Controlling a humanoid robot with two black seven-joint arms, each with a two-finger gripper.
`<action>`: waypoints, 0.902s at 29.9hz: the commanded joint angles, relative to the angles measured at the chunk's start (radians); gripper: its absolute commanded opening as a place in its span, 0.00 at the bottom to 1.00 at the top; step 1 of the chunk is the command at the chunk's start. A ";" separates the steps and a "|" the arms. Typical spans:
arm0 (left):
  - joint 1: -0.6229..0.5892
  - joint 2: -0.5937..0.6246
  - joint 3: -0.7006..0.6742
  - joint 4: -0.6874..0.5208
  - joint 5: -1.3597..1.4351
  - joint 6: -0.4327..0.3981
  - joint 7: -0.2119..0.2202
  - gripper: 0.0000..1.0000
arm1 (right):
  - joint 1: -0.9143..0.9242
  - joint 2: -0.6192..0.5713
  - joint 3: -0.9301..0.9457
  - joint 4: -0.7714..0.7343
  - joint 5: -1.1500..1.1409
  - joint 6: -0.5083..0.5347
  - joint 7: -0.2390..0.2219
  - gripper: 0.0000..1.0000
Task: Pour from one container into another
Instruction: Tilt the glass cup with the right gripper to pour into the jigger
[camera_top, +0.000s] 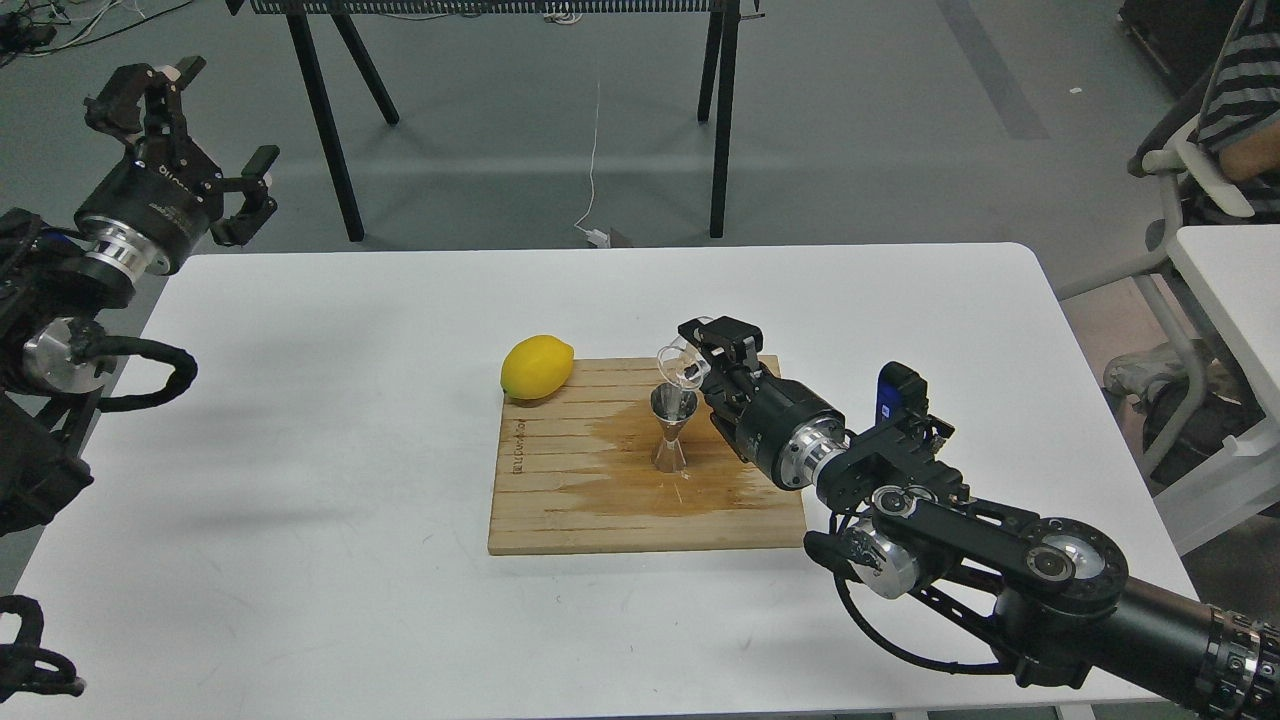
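A small clear glass cup (680, 364) is tipped over, its mouth facing left and down above the steel jigger (673, 428). My right gripper (706, 352) is shut on the cup from the right. The hourglass jigger stands upright on the wooden cutting board (560, 500), right of centre, with a wet stain spread around its base. My left gripper (215, 150) hangs open above the table's far left corner, holding nothing.
A yellow lemon (537, 367) rests on the board's back left corner. The board lies in the middle of the white table (300, 400). Black table legs stand behind; a chair and another white table are at the right.
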 joint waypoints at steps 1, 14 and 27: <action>0.000 0.000 0.000 -0.001 0.000 0.000 0.000 0.99 | 0.003 0.000 -0.003 -0.004 -0.004 0.001 0.000 0.33; 0.000 0.002 0.000 -0.001 0.000 -0.001 -0.001 0.99 | 0.043 -0.023 -0.057 -0.018 -0.027 0.003 0.000 0.33; 0.000 0.014 0.000 0.000 -0.002 -0.001 -0.005 0.99 | 0.075 -0.022 -0.083 -0.041 -0.047 0.003 0.000 0.34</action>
